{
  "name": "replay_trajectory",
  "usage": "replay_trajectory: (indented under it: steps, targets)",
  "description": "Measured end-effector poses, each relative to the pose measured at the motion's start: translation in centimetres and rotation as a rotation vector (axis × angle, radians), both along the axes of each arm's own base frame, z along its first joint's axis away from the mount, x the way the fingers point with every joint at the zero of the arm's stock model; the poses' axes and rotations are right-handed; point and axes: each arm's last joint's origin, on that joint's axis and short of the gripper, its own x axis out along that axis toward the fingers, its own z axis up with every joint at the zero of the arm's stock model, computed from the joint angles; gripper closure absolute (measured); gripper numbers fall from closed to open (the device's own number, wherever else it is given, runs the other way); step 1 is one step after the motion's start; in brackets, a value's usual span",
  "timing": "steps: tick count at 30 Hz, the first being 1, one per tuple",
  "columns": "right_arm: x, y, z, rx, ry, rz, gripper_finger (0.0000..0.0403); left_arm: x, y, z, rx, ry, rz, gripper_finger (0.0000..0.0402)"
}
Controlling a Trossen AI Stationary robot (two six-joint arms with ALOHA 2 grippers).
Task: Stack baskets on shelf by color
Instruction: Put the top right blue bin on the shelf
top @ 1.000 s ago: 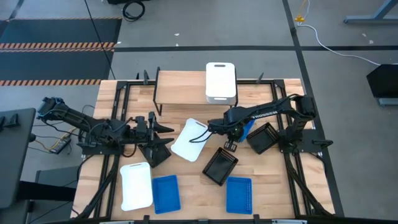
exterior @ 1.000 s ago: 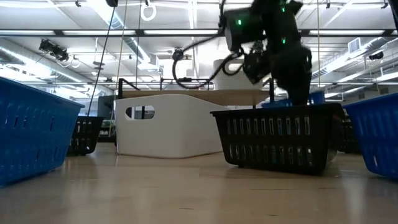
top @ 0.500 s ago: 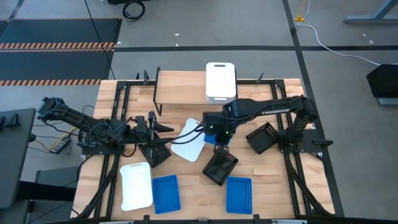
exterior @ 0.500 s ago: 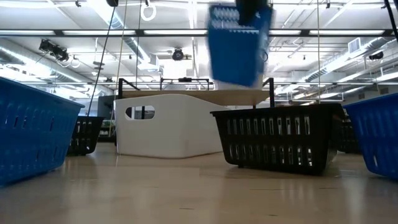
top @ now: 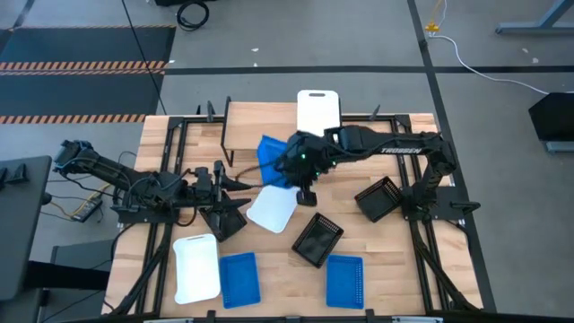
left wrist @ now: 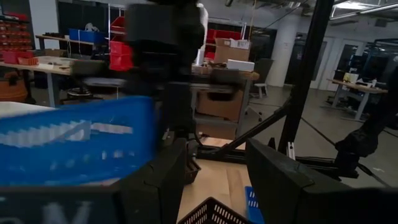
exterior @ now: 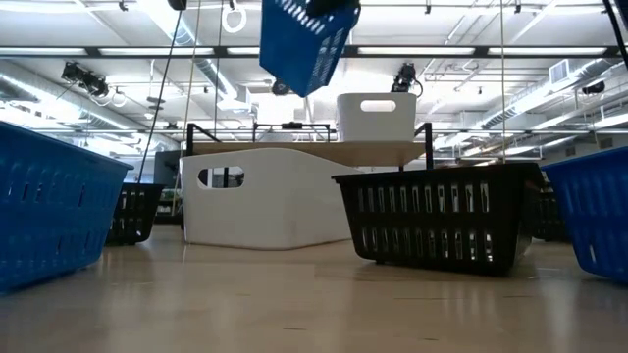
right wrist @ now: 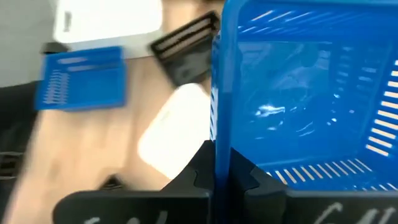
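Right end effector (right wrist: 222, 163) clamped on blue basket (top: 273, 159) rim, midair nr shelf (top: 260, 124); left end effector (top: 240, 186) open.

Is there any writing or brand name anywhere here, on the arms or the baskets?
"TROSSEN": white letters along the right arm in the high view, small and only just readable.
Baskets, shelf and table: no writing visible.
Boxes on the room's shelves in the left wrist view: any labels too blurred to read.
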Motion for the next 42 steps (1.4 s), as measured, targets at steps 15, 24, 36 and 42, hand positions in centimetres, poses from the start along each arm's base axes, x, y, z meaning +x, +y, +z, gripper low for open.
replay_trajectory:
  steps: [15, 24, 36, 42]
  targets:
    - [0.3, -5.8, 0.6, -0.171, -0.090, -0.053, 0.0392, 0.0, 0.1, 0.0, 0.013, 0.002, 0.033, 0.0230]
    - [0.4, -8.7, 0.6, -0.203, -0.127, -0.105, 0.0395, 0.0, 0.3, 0.0, 0.038, 0.004, 0.113, 0.0230]
    - [4.1, -10.5, -5.4, -0.199, -0.004, -0.058, 0.0393, 0.0, 0.3, -0.2, 0.040, 0.028, 0.116, 0.0230]
    - [4.1, -12.1, -6.1, -0.242, 0.038, -0.121, 0.0393, -0.1, 0.2, -0.3, 0.041, 0.031, 0.113, 0.0230]
